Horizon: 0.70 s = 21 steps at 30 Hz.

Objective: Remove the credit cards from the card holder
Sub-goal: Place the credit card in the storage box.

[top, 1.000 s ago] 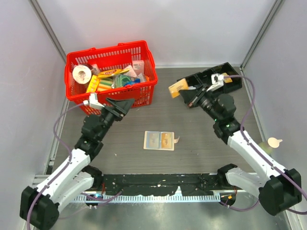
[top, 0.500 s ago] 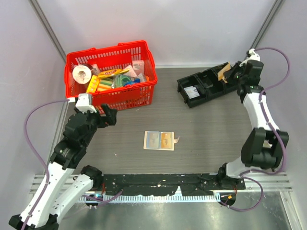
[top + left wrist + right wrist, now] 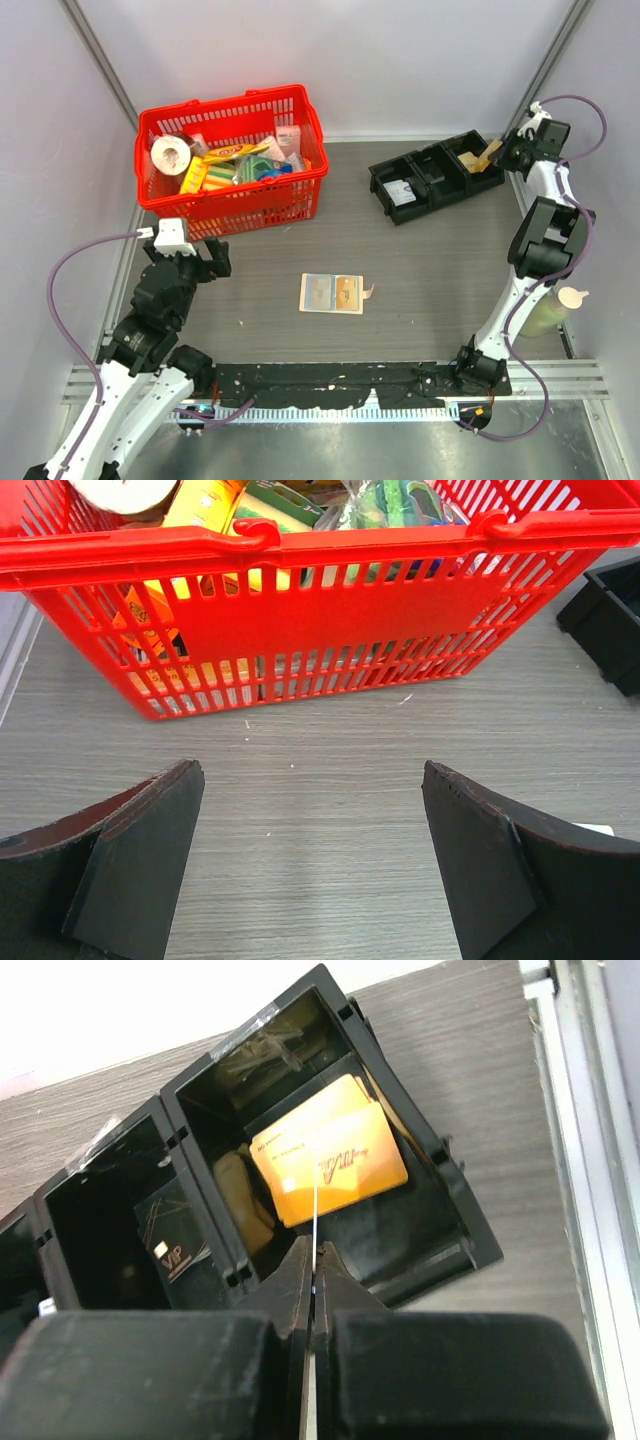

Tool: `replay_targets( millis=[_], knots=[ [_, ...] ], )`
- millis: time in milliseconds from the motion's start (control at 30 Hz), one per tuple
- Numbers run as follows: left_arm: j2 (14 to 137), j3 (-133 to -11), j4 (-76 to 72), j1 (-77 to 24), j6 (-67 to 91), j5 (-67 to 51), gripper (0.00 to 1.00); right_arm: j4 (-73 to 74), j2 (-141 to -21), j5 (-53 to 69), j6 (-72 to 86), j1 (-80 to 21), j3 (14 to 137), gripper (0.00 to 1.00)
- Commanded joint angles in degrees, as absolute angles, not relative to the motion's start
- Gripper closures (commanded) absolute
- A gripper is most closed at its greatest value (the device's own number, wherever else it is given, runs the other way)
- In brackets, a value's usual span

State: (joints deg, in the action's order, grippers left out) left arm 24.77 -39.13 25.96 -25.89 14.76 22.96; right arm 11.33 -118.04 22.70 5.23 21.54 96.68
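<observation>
The tan card holder (image 3: 332, 293) lies open and flat on the table in the top view, with a yellow-orange card (image 3: 346, 291) showing in its right sleeve. My right gripper (image 3: 507, 152) is at the black tray's right end. In the right wrist view it (image 3: 313, 1250) is shut on a thin card (image 3: 316, 1205) seen edge-on, held over the compartment where orange cards (image 3: 330, 1165) lie. My left gripper (image 3: 215, 258) is open and empty, left of the holder, facing the red basket; it also shows in the left wrist view (image 3: 310, 860).
The red basket (image 3: 230, 205) full of items stands at the back left, close ahead of the left fingers (image 3: 320, 610). The black three-part tray (image 3: 382, 182) holds a black VIP card (image 3: 170, 1245) in its middle compartment. A pale bottle (image 3: 553, 308) stands at the right edge.
My right arm swung from the tray's left end to its far right end, carrying a card. My left arm drew back toward the near left, away from the basket.
</observation>
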Motion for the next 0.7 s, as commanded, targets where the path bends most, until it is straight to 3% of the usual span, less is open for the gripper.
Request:
replay_targets(
  millis=[0,267,467,667],
  knots=[
    [25.31,-38.67,22.15,-24.53,13.62,22.42,0.05,12.48,-124.79,30.91,3.16,21.18,106.41,0.99],
    [27.16,-38.67,22.15,-23.47,13.62,21.18,0.05,10.55,-132.89,38.41,9.05,21.00,112.58,0.98],
    [27.86,-38.85,22.41,-23.20,13.62,19.25,0.06,13.71,-133.34,33.69,8.88,21.00,113.12,0.64],
    [27.78,-38.94,22.59,-23.12,13.62,17.14,0.07,13.89,-125.79,19.89,8.26,20.92,107.76,0.50]
  ],
)
